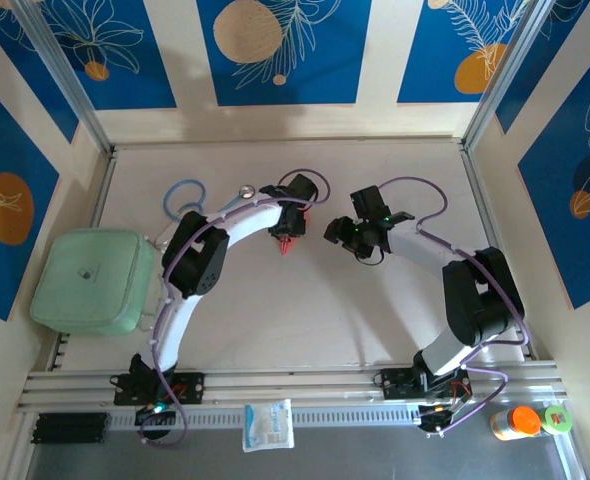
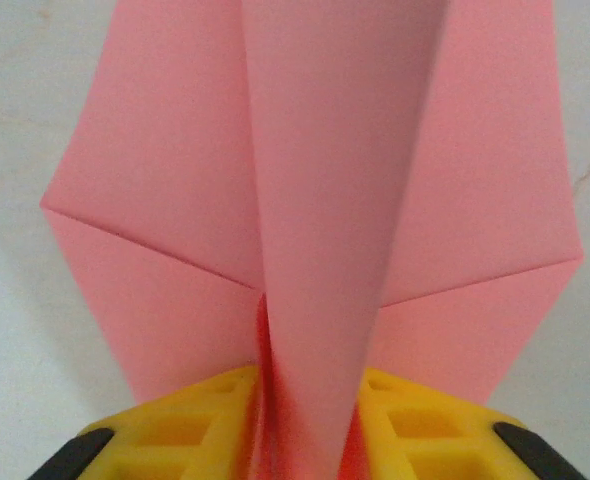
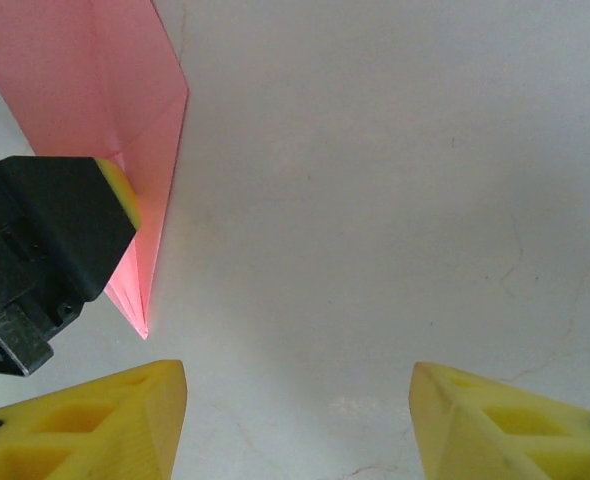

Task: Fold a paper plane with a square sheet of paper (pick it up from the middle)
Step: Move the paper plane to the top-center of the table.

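Risk: above the table, the left gripper has its jaws narrowly apart about the centre fold of the paper plane; whether they pinch it cannot be told. Any slack and the thin paper would likely slip out, or its wings spring apart. The right gripper is wide open and empty, the plane just outside its jaws. The plane's long axis runs straight out from the left jaws; its sharp tip points toward the arms' bases.

The paper plane is plain salmon pink; the left gripper has yellow fingers with black corners; the table is off-white (faintly veined); the walls carry blue panels with white leaves and orange discs; the lidded box is pale green
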Robot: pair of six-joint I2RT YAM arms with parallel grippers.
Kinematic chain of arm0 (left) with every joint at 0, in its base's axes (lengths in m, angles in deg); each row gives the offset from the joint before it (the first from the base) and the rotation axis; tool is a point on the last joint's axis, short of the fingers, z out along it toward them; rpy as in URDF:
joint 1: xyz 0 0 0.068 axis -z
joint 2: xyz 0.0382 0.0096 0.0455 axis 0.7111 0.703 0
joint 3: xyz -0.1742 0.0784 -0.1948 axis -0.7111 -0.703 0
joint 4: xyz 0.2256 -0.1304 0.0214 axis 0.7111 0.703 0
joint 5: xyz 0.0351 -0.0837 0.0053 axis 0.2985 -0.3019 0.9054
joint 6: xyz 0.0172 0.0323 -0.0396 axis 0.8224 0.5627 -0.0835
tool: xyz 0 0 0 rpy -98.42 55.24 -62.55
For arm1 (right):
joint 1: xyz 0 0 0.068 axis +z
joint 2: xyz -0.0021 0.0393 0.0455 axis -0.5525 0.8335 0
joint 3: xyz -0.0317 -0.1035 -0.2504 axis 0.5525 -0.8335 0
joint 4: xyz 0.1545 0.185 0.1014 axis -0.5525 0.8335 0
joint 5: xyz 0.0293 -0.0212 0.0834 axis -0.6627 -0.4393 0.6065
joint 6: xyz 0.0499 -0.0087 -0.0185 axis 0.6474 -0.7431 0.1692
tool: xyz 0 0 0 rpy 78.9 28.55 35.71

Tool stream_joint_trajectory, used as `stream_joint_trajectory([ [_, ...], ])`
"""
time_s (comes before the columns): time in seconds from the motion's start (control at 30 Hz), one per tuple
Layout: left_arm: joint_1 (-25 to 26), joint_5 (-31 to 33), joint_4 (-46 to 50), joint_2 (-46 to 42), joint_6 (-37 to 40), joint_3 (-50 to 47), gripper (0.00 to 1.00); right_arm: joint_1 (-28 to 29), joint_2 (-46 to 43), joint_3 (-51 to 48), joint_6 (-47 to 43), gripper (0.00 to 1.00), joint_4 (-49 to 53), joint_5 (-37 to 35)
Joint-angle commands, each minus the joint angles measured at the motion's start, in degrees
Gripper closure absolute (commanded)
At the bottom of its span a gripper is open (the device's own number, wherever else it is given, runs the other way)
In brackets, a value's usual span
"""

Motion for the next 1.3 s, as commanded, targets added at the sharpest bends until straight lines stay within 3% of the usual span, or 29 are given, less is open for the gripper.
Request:
stream_joint_trajectory([
  [0.0, -0.39, 1.87, 2.48, 1.28, -0.46, 1.60, 0.71, -0.20, 0.45, 0.41, -0.22, 0.39, 1.12, 0.89],
  [0.4, -0.60, 4.43, 3.48, 2.72, -3.92, 1.00, 0.50, -0.22, 0.45, 0.42, -0.12, 0.39, 1.34, 1.13],
  [0.8, -1.52, 1.03, 0.72, 2.33, -6.68, 0.95, 0.50, -0.20, 0.58, 0.77, -0.48, 0.38, 1.70, 0.89],
  [1.27, -1.76, 0.40, -3.37, -7.31, -7.25, -2.33, 0.45, -0.29, 0.19, 1.58, -0.42, 0.38, 2.06, 0.66],
])
